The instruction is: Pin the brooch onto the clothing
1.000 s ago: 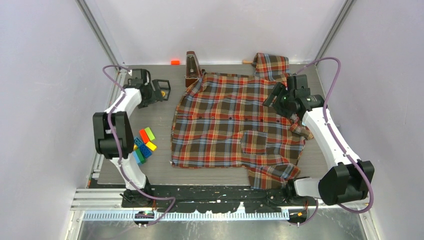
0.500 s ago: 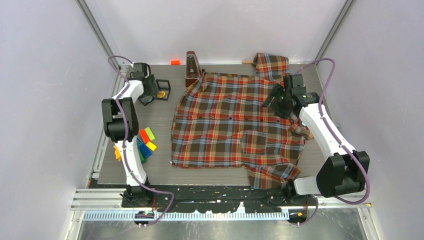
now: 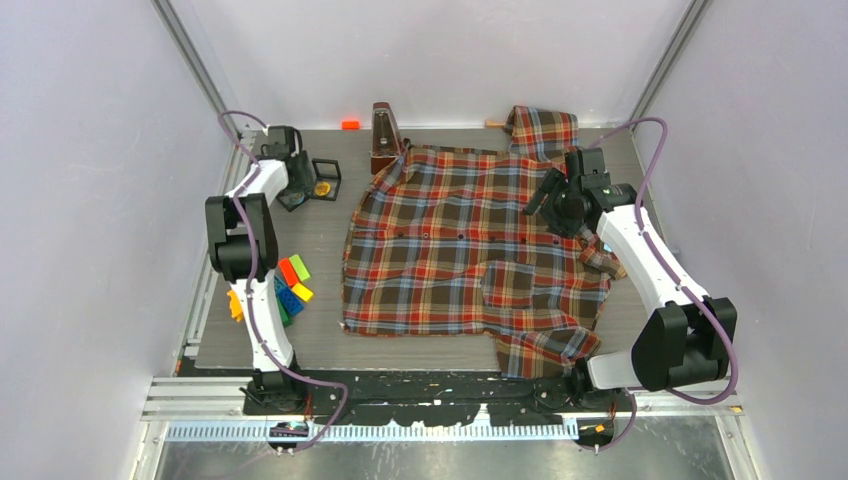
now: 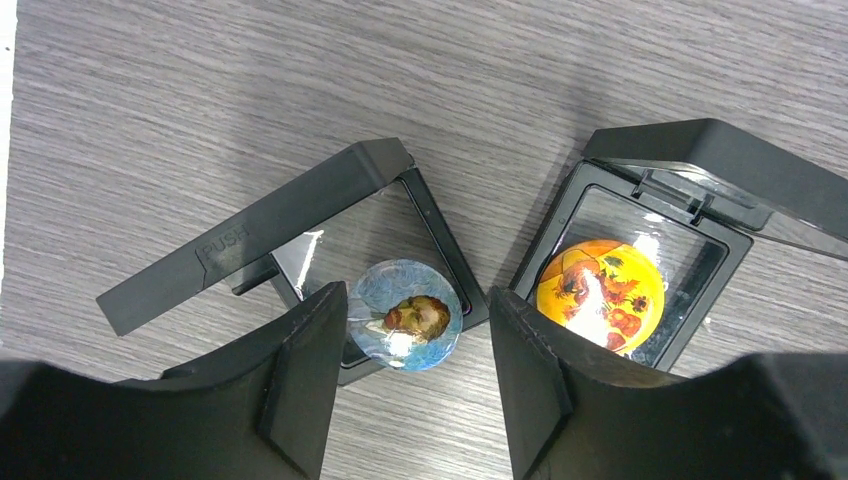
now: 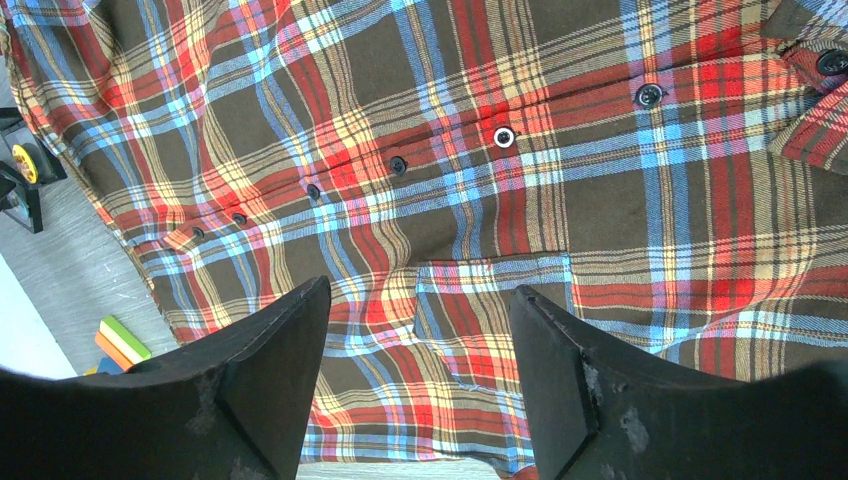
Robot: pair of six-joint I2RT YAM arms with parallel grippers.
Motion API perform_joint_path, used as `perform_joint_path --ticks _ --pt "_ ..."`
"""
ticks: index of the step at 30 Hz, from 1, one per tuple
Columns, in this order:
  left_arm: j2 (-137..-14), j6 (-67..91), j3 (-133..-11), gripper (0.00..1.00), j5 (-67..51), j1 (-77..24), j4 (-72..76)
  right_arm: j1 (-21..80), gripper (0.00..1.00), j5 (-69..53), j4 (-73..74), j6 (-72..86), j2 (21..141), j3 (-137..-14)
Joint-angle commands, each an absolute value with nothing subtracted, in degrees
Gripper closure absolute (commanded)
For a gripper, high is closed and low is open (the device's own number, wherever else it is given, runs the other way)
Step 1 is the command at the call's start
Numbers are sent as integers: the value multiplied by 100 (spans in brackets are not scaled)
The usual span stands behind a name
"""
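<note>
We see the left tool (image 4: 415, 372) hanging low over the grey wood-grain surface (image 4: 520, 70) at its far left corner, its jaws partly open on either side of the blue portrait brooch (image 4: 405, 315). The left finger looks to meet the brooch's rim, while the right finger stands a little apart from it, so nothing is gripped. The brooch lies in an open black case (image 4: 250, 235) whose lid reads "PUSH". Just beside it, a second open case (image 4: 720, 170) holds an orange sunflower brooch (image 4: 598, 295). The plaid shirt (image 3: 460, 240) lies spread flat across the middle and right of the surface, well apart from the cases, with one sleeve (image 3: 543, 130) reaching the far edge. The right tool (image 5: 415, 372) hovers above the shirt's right part with its jaws wide and nothing between them. Its camera looks down on the row of small buttons (image 5: 504, 137) and on a chest pocket (image 5: 490, 310). A brown metronome (image 3: 384, 138) stands at the shirt's far left corner, a small orange block (image 3: 350, 124) sits at the far edge, and coloured toy bricks (image 3: 288, 285) lie beside the left arm.
</note>
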State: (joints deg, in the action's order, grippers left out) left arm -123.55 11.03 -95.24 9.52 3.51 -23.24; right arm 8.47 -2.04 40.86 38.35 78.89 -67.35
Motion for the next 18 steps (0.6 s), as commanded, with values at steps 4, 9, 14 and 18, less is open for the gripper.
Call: perform_joint_path --ticks 4,9,14,18 --pt "-12430 1043 -9568 50 1036 347 -2372 870 29 -198 4018 3923 7915 -6974" --pt "-12437 1063 -9527 53 1045 350 -2427 870 29 -186 4020 3920 7906 -6969" --pt "-12331 1072 -9400 61 1017 351 -2438 872 29 -172 4018 3912 7897 -6970" --pt "-12090 1069 -9232 73 968 352 -2407 870 29 -150 4023 3921 7877 -6961"
